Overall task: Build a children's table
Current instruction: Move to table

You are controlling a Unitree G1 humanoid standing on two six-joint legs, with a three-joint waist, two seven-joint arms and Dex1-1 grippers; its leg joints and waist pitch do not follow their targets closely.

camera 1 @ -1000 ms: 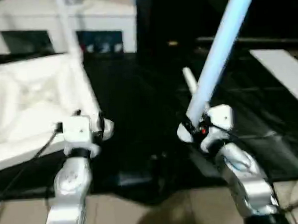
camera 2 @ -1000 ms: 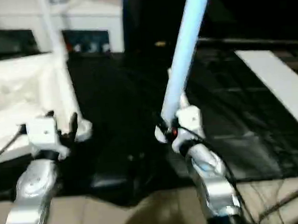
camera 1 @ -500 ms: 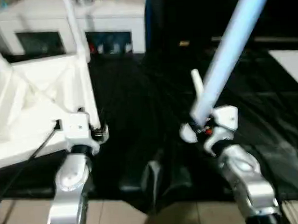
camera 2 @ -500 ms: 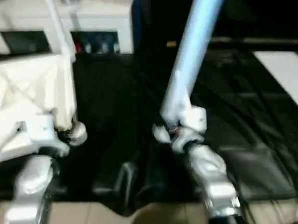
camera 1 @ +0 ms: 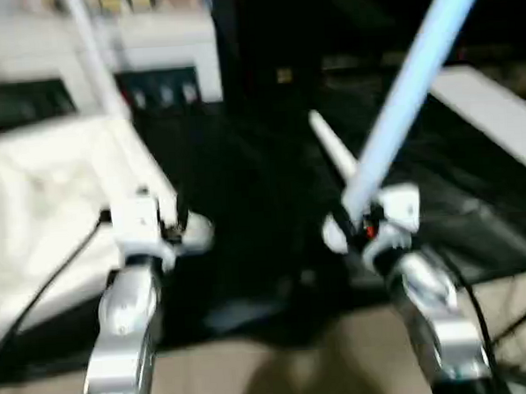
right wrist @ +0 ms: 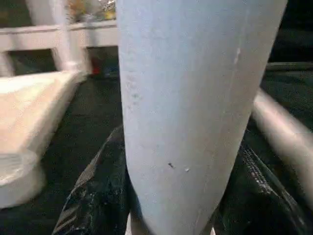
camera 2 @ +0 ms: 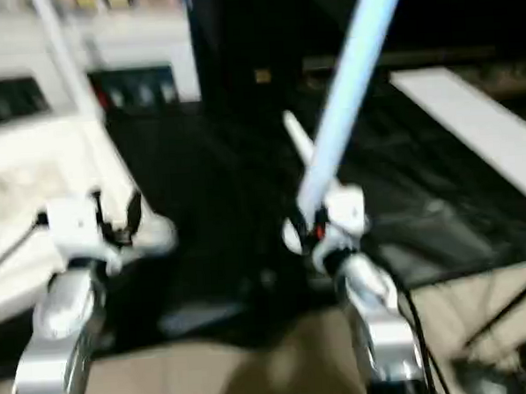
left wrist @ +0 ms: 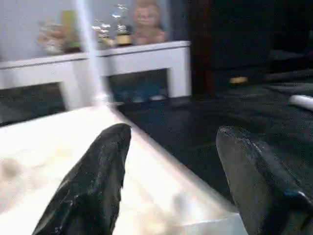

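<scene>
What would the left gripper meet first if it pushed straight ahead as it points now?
Probably the tabletop: its edge lies just beyond the open left gripper, between its fingers. Depth is hard to judge.

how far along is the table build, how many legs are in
Done: two white tube legs stand in the far corners of the upturned white plastic tabletop. In hand: the right gripper is shut on a second long white tube leg. The left gripper is open at the tabletop's near corner socket. Left: seating that leg, and another leg lying on the black mat.
</scene>
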